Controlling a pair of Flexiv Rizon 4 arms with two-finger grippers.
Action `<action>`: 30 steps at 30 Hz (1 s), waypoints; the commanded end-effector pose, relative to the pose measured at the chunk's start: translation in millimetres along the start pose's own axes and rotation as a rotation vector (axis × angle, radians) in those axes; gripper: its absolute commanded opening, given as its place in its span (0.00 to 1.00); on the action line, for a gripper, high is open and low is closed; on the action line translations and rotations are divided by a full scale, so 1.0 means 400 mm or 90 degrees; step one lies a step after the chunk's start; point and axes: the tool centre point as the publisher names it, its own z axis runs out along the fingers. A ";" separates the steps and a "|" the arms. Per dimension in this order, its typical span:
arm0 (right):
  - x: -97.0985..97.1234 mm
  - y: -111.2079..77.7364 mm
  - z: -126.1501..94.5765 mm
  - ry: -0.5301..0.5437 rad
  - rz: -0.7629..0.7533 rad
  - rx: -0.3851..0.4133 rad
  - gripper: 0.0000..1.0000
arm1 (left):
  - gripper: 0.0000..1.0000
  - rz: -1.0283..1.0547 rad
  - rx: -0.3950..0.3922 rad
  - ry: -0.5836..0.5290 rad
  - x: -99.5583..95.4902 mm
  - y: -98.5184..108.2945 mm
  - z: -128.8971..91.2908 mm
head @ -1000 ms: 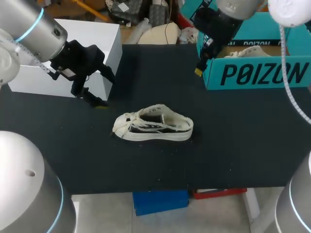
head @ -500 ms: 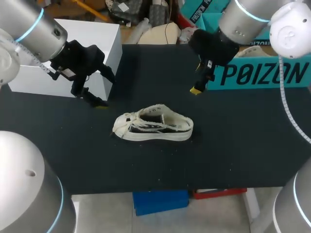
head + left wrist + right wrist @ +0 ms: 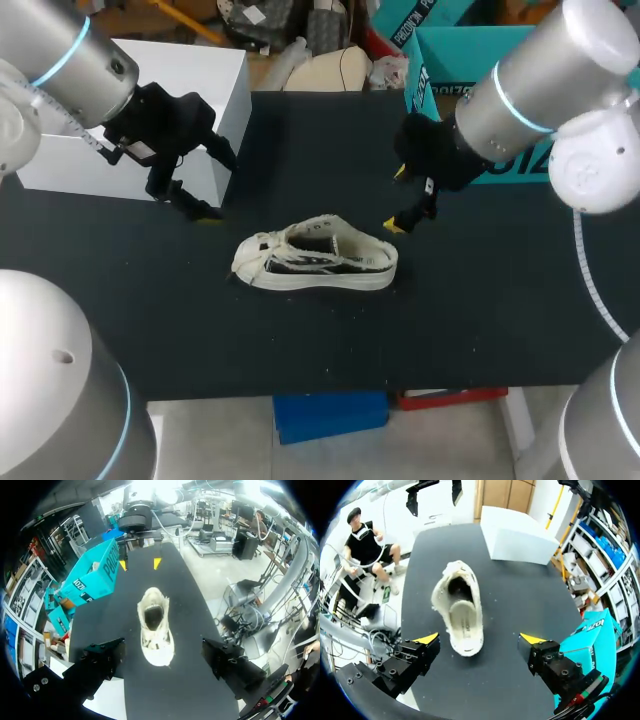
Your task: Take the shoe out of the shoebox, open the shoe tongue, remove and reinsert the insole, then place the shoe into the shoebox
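The right tool (image 3: 397, 200) has swung down from the shoebox (image 3: 522, 163) to just beside the shoe (image 3: 315, 255) lying on the table (image 3: 480, 290), spread open like the left tool (image 3: 207, 185), so opening the tongue likely comes next.

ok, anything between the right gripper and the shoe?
Nothing visible. The right gripper hangs open just beside one end of the shoe, with only bare black table between them.
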 end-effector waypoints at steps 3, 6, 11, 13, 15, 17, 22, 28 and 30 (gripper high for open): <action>0.028 -0.051 0.050 0.015 0.004 -0.161 1.00 | 1.00 0.002 0.001 -0.001 0.000 0.002 0.002; 0.038 -0.056 0.080 0.042 -0.010 -0.187 1.00 | 1.00 0.002 0.001 -0.001 0.000 0.002 0.002; 0.041 -0.071 0.117 0.064 -0.008 -0.212 1.00 | 1.00 0.002 0.001 -0.001 0.000 0.002 0.002; 0.041 -0.078 0.132 0.066 -0.007 -0.217 1.00 | 1.00 0.002 0.001 -0.001 0.000 0.002 0.002; 0.041 -0.083 0.145 0.062 -0.004 -0.230 1.00 | 1.00 0.002 0.001 -0.001 0.000 0.002 0.002; 0.045 -0.087 0.162 0.063 -0.009 -0.241 1.00 | 1.00 0.002 0.001 -0.001 0.000 0.002 0.002; 0.058 -0.095 0.200 0.073 -0.013 -0.267 1.00 | 1.00 0.002 0.001 -0.001 0.000 0.002 0.002; 0.057 -0.101 0.217 0.070 -0.018 -0.286 1.00 | 1.00 0.002 0.001 -0.001 0.000 0.002 0.002; 0.054 -0.103 0.223 0.070 -0.018 -0.290 1.00 | 1.00 0.002 0.001 -0.001 0.000 0.002 0.002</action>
